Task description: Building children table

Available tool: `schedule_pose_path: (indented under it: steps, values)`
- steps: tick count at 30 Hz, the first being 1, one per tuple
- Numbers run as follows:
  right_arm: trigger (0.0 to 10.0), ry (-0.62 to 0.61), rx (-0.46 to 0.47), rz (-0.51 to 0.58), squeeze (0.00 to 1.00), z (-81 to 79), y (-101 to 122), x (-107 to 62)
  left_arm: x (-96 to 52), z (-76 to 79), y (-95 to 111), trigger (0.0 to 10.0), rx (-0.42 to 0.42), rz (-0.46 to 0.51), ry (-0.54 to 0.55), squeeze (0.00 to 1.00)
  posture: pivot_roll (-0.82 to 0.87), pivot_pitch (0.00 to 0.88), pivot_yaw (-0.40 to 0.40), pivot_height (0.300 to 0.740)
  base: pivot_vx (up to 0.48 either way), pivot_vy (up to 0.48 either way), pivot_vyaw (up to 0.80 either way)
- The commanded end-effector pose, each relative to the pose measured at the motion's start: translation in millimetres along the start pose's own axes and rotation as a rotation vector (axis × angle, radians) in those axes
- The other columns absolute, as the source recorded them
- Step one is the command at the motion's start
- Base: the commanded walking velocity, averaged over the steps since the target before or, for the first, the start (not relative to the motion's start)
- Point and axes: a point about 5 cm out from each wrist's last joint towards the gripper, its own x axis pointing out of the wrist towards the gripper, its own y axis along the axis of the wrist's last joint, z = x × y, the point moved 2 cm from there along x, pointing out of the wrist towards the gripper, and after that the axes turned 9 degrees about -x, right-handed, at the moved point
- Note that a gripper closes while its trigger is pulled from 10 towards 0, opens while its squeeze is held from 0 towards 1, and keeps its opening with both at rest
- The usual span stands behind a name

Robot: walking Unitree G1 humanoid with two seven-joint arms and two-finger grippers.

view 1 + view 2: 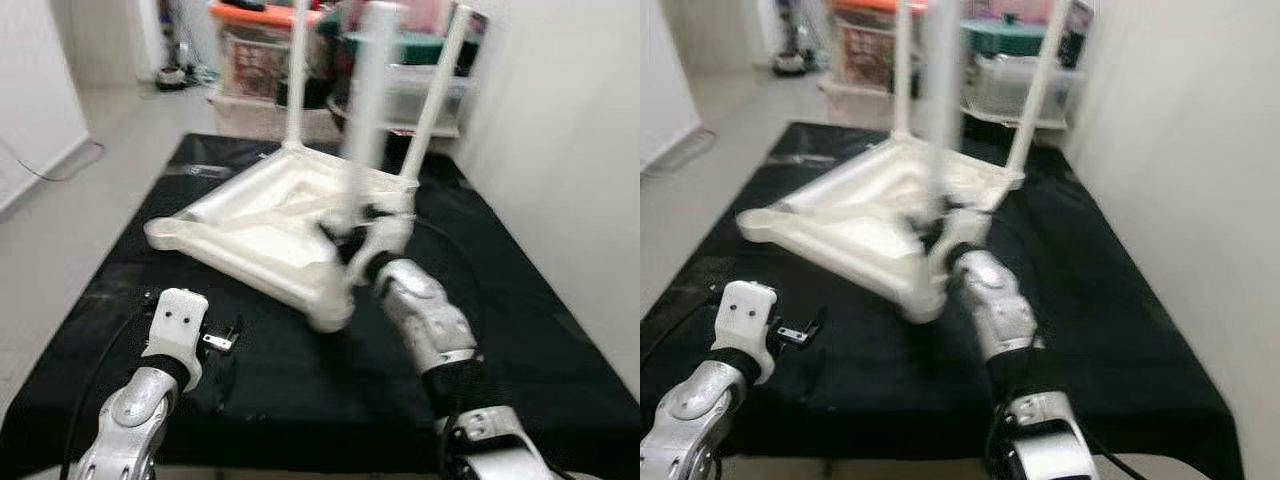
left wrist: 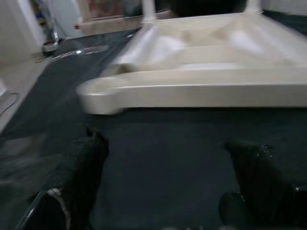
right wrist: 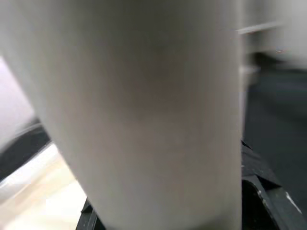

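Nearest me, my left gripper (image 2: 163,187) hovers over the black mat (image 1: 520,330), fingers spread apart. My right gripper (image 1: 352,228) is clamped on a blurred white table leg (image 1: 368,110), upright on the upside-down white plastic tabletop (image 1: 270,215) lying mid-mat.

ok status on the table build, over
Right gripper shut on a blurred white leg at the upturned tabletop. Left gripper open, low over the black mat. Two legs already standing. Storage bins behind, nothing blocking.
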Motion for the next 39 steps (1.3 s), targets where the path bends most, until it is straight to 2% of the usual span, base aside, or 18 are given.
schedule_pose_path:
  steps: [1, 3, 4, 5, 9, 10, 11, 12, 16, 20, 22, 24, 27, 28, 31, 35, 38, 39]
  values:
    - [0.0, -0.090, -0.015, -0.128, 0.00, 15.1, -30.1, -8.6, 1.4, 2.8, 1.2, 10.0, -0.002, -0.003, -0.018, 0.00, 0.12, 0.000, -0.102, 0.740, 0.000, 0.000, 0.00]
    - [0.0, -0.091, -0.029, -0.124, 0.00, 14.1, -31.2, -14.1, 1.2, 2.7, 1.3, 10.0, -0.002, -0.003, -0.019, 0.00, 0.11, 0.000, -0.100, 0.740, 0.000, 0.000, 0.00]
    - [7.1, -0.034, -0.055, -0.124, 0.00, 4.0, -31.5, -19.4, 1.2, 2.6, 1.4, 10.0, -0.002, -0.004, -0.020, 0.00, 0.11, 0.000, -0.098, 0.740, 0.000, 0.000, 0.00]
    - [10.0, 0.032, -0.037, -0.119, 0.00, -9.9, -30.4, -25.1, 1.5, 2.8, 1.5, 10.0, -0.002, -0.004, -0.020, 0.00, 0.10, 0.000, -0.098, 0.740, 0.000, 0.000, 0.00]
    - [10.0, 0.102, 0.013, -0.074, 0.00, -26.1, -23.6, -28.6, 1.9, 3.1, 1.7, 10.0, -0.002, -0.004, -0.021, 0.00, 0.11, 0.000, -0.099, 0.740, 0.000, 0.000, 0.00]
    - [10.0, 0.244, 0.077, 0.002, 1.00, -47.9, -7.5, -29.1, 2.5, 3.4, 1.8, 10.0, -0.002, -0.003, -0.021, 0.00, 0.11, 0.000, -0.104, 0.740, 0.000, 0.000, 0.00]
    - [10.0, 0.244, 0.077, 0.002, 1.00, -47.9, -7.5, -29.1, 2.5, 3.4, 1.8, 10.0, -0.002, -0.003, -0.021, 0.00, 0.11, 0.000, -0.104, 0.740, 0.000, 0.000, 0.00]
    - [10.0, 0.399, 0.129, 0.062, 0.00, -65.8, 7.7, -28.7, 3.0, 3.5, 1.8, 10.0, -0.003, -0.003, -0.021, 0.00, 0.11, 0.000, -0.104, 0.740, 0.000, 0.000, 0.00]
    - [10.0, 0.548, 0.170, 0.137, 0.00, -77.5, 26.4, -28.1, 3.5, 3.7, 1.8, 10.0, -0.004, -0.002, -0.020, 0.00, 0.11, 0.000, -0.106, 0.740, 0.000, 0.000, 0.00]
    - [10.0, 0.960, 0.185, 0.229, 0.00, -93.0, 52.7, -42.7, 4.3, 3.8, 1.7, 10.0, -0.007, 0.001, -0.019, 0.00, 0.12, 0.000, -0.110, 0.740, 0.000, 0.000, 0.00]
    - [10.0, 1.322, 0.164, 0.250, 0.00, -100.3, 56.7, -73.4, 4.7, 4.2, 1.8, 10.0, -0.010, 0.003, -0.020, 0.00, 0.12, 0.000, -0.115, 0.740, 0.000, 0.000, 0.00]
    - [10.0, 1.409, 0.145, 0.242, 0.00, -104.3, 52.6, -84.2, 4.6, 4.3, 1.9, 10.0, -0.012, 0.004, -0.020, 0.00, 0.13, 0.000, -0.123, 0.740, 0.000, 0.000, 0.00]
    - [10.0, 1.420, 0.142, 0.237, 0.00, -113.2, 46.4, -90.1, 4.2, 4.5, 1.9, 10.0, -0.013, 0.005, -0.018, 0.00, 0.14, 0.000, -0.128, 0.740, 0.000, 0.000, 0.00]
    - [1.6, 1.352, 0.164, 0.233, 0.00, -121.3, 41.8, -87.9, 3.6, 4.5, 2.0, 10.0, -0.014, 0.006, -0.015, 0.00, 0.14, 0.000, -0.129, 0.740, 0.000, 0.000, 0.00]
    - [0.0, 1.196, 0.191, 0.221, 0.00, -127.5, 35.3, -78.4, 2.9, 4.4, 2.0, 10.0, -0.015, 0.006, -0.013, 0.00, 0.14, 0.000, -0.126, 0.740, 0.000, 0.000, 0.00]
    - [0.0, 1.094, 0.181, 0.201, 0.00, -125.8, 30.7, -70.6, 2.8, 4.3, 1.9, 10.0, -0.015, 0.006, -0.014, 0.00, 0.14, 0.000, -0.126, 0.740, 0.000, 0.000, 0.00]
    - [0.0, 0.133, 0.071, -0.139, 0.00, -42.1, -29.1, -14.7, 2.8, 4.6, 2.4, 10.0, -0.014, 0.003, -0.023, 0.00, 0.11, 0.000, -0.108, 0.740, 0.000, 0.000, 0.00]
    - [0.0, 0.133, 0.071, -0.139, 0.00, -42.1, -29.1, -14.7, 2.8, 4.6, 2.4, 10.0, -0.014, 0.003, -0.023, 0.00, 0.11, 0.000, -0.108, 0.740, 0.000, 0.000, 0.00]
